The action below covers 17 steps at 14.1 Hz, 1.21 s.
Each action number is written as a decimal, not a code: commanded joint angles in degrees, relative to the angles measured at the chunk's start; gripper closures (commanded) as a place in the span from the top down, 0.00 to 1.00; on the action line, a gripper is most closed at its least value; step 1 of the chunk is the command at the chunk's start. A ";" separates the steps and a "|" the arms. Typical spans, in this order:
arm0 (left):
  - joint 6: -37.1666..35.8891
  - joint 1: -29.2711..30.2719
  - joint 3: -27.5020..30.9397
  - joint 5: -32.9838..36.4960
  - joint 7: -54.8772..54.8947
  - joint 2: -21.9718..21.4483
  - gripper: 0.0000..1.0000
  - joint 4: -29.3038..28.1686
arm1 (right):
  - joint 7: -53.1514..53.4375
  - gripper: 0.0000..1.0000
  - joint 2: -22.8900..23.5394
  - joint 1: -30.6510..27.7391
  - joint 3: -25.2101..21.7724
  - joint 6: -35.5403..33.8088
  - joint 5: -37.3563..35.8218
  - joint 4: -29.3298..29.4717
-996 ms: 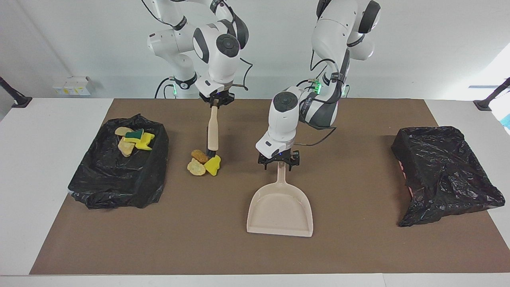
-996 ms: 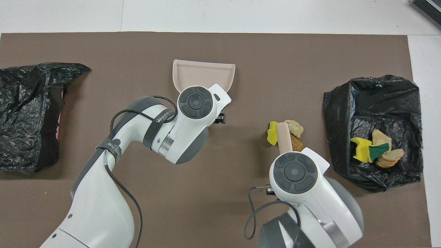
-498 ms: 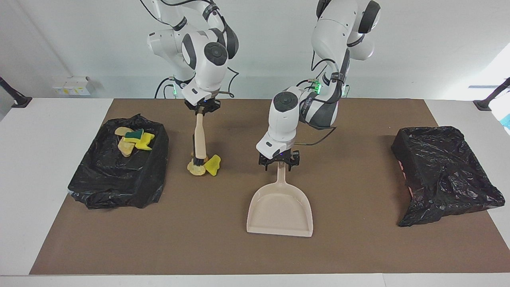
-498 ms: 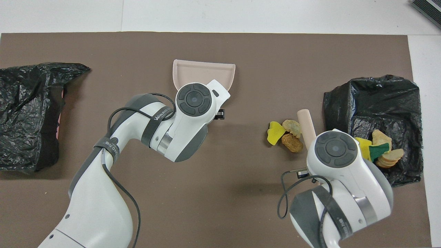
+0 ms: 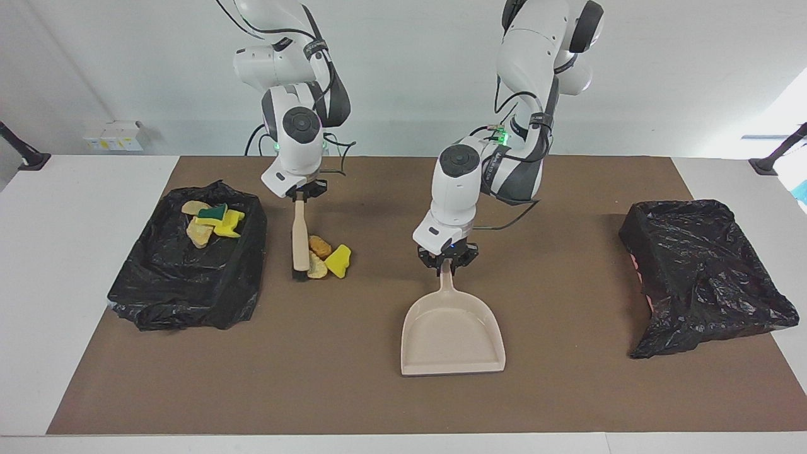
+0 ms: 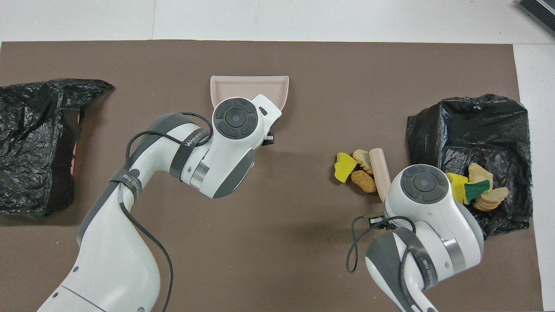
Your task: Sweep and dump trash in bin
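Three trash scraps lie on the brown mat: a yellow one [image 5: 338,260] [image 6: 345,166], a tan one [image 5: 317,268] [image 6: 360,157] and an orange-brown one [image 5: 320,245] [image 6: 363,181]. My right gripper [image 5: 301,193] is shut on the top of a wooden-handled brush [image 5: 299,236] [image 6: 380,171]. The brush's dark bristles rest on the mat beside the tan scrap, between the scraps and the bin [image 5: 189,277] [image 6: 468,125]. My left gripper [image 5: 448,262] is closing on the handle of the beige dustpan [image 5: 452,334] [image 6: 247,86], which lies flat with its mouth pointing away from the robots. In the overhead view both grippers are hidden under their wrists.
The black-bag-lined bin at the right arm's end holds several sponge scraps [image 5: 211,221] [image 6: 472,186]. A second black-bagged container [image 5: 700,271] [image 6: 34,138] sits at the left arm's end. Bare mat [image 5: 378,403] lies between dustpan and scraps.
My left gripper is closing on the dustpan handle, and the pan shifted slightly toward the left arm's end. My right arm carried the brush over the scraps to their bin side.
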 commanded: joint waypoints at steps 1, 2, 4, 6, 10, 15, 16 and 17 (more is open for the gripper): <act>-6.50 2.21 -0.14 0.72 4.39 0.07 0.00 4.16 | -0.40 0.00 0.04 -0.38 0.41 1.01 7.55 -0.07; -7.91 3.70 -0.32 0.72 7.20 -0.02 0.00 4.51 | 0.04 0.00 0.39 0.58 0.41 1.01 10.20 0.54; -13.86 6.69 -0.49 0.11 13.78 0.07 0.00 7.92 | 5.54 0.00 1.01 2.95 0.41 -0.04 11.10 3.26; -17.49 8.80 -0.32 -1.39 21.78 0.16 0.00 9.78 | 8.65 0.00 -0.22 3.32 0.23 -3.10 10.23 6.07; -18.03 13.37 -0.41 -1.48 26.90 -0.11 0.00 9.96 | 6.98 0.00 -6.63 2.70 0.14 -12.33 0.15 4.96; -17.77 15.66 -0.14 -1.57 31.75 -0.19 0.00 9.79 | 2.61 0.00 -9.98 0.68 -0.03 -12.09 -1.20 -0.85; -16.98 15.58 -0.05 -1.31 33.32 -0.46 0.00 9.61 | 2.59 0.00 -9.72 0.77 0.14 -11.39 -1.20 -1.55; -16.97 15.66 -0.05 -1.48 36.46 -0.89 0.00 9.44 | 2.85 0.00 -9.02 0.94 0.23 -9.56 -1.20 -2.52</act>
